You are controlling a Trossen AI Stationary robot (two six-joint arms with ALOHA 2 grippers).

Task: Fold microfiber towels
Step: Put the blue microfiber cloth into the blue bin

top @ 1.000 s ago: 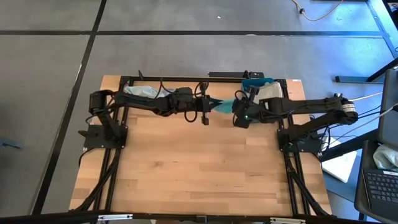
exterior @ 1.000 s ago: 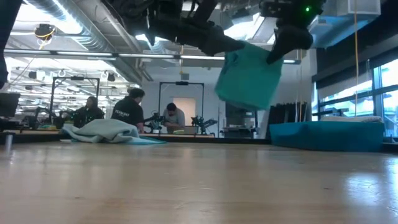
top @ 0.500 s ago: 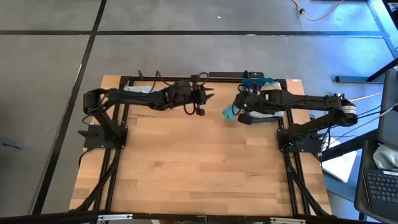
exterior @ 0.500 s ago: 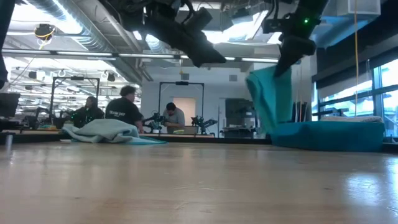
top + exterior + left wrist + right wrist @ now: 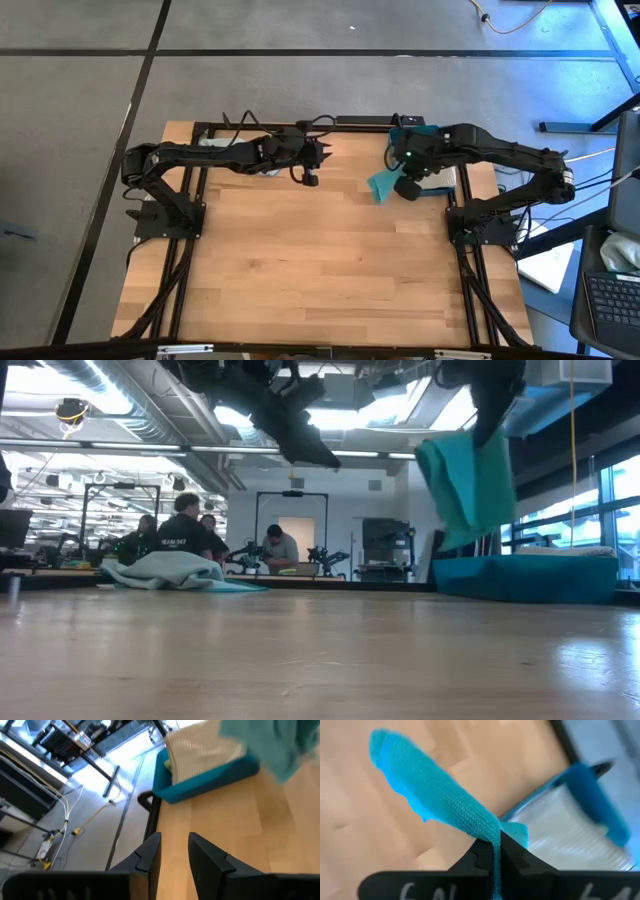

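Up above the pale wooden counter, a teal towel is held in the air by the right gripper, its fingers clamped together on a pinched edge so the cloth hangs free, clear of the boards. Just beside it, at the counter's far right corner, a blue tray with a light folded cloth is seen. The left gripper is raised over the far middle, fingers slightly apart, nothing between them. More towels are heaped at the far left edge. Beyond the counter, a bright workshop with seated people is visible.
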